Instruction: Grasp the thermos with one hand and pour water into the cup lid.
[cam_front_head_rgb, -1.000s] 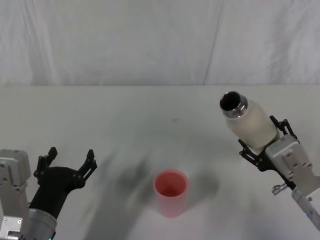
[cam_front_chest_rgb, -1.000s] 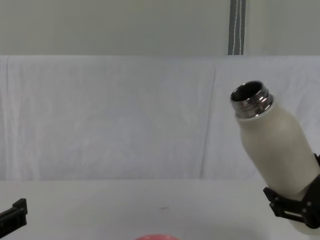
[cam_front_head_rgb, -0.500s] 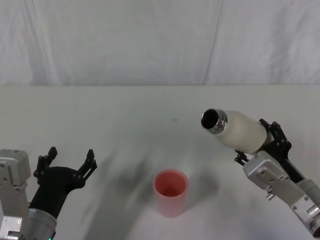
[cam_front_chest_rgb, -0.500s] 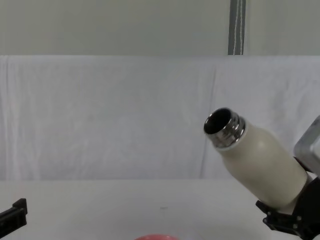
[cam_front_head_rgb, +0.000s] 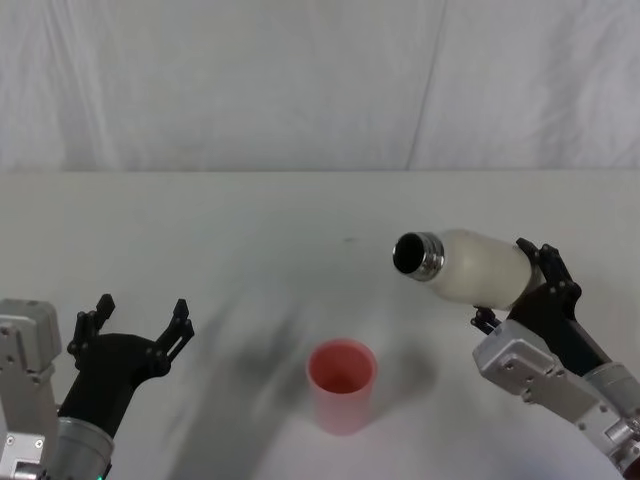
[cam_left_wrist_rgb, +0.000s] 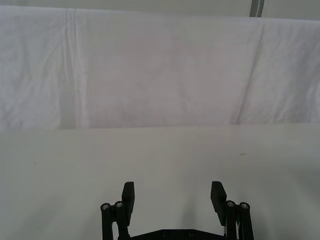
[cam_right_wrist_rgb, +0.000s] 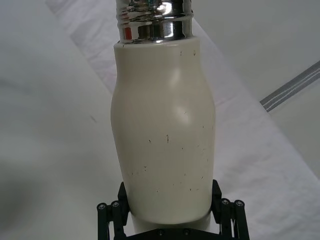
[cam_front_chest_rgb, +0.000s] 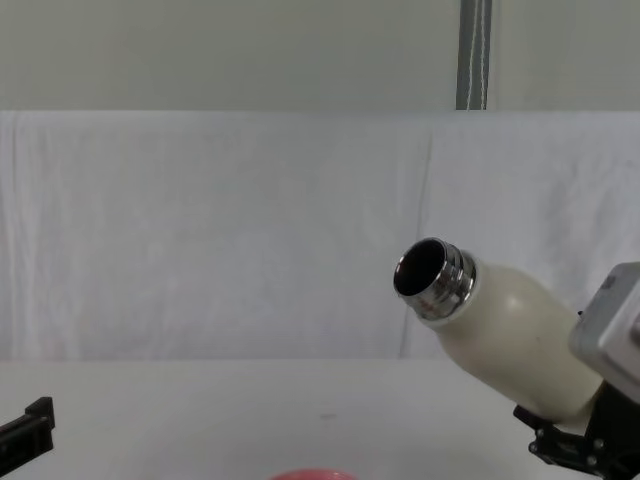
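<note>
Head view: the right gripper (cam_front_head_rgb: 520, 285), near the right edge of the surface (cam_front_head_rgb: 250, 220), has its fingers closed around the lower body of the thermos (cam_front_head_rgb: 470, 268), which is held above the surface and tilted almost level, its open steel neck pointing toward the left side. The cup lid (cam_front_head_rgb: 341, 385) stands upright near the front edge, lower than and to the left of that neck, apart from it. The left gripper (cam_front_head_rgb: 135, 322) hovers at the front left corner with its fingers spread and nothing between them. Left wrist view: the two fingers (cam_left_wrist_rgb: 128, 196) stand apart over bare surface. Right wrist view: black fingers (cam_right_wrist_rgb: 118, 210) clasp the cream body of the thermos (cam_right_wrist_rgb: 162, 135) on both sides near its base. Chest view: the thermos (cam_front_chest_rgb: 505, 335) slants with its neck uppermost, and the pink rim of the cup lid (cam_front_chest_rgb: 300, 475) shows at the bottom edge.
</note>
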